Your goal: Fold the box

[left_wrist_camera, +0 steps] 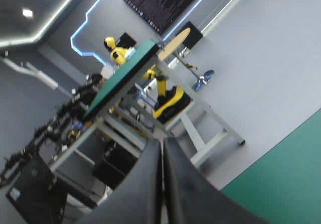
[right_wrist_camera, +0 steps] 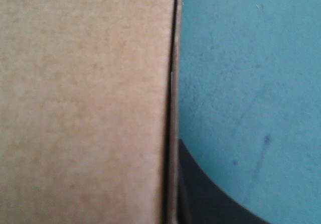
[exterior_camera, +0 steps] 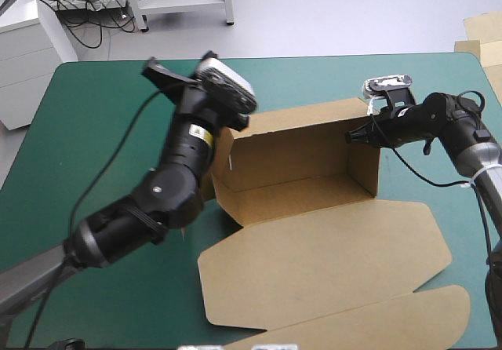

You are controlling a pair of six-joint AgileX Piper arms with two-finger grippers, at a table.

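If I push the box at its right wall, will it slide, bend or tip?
The box is thin board, so its right wall would probably flex before it slides. The wide lid lying flat should make tipping unlikely.

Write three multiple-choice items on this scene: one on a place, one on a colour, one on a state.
1. Where does the right gripper hold the brown cardboard box? A its right wall B its lid C its left wall
2. The table's cover is: A red B teal-green C white
3. The box's lid is: A flat on the table B standing upright C torn off

1 A: the right wrist view shows that wall's edge beside a black finger. 2 B: the high view shows it. 3 A: it lies spread before the tray.
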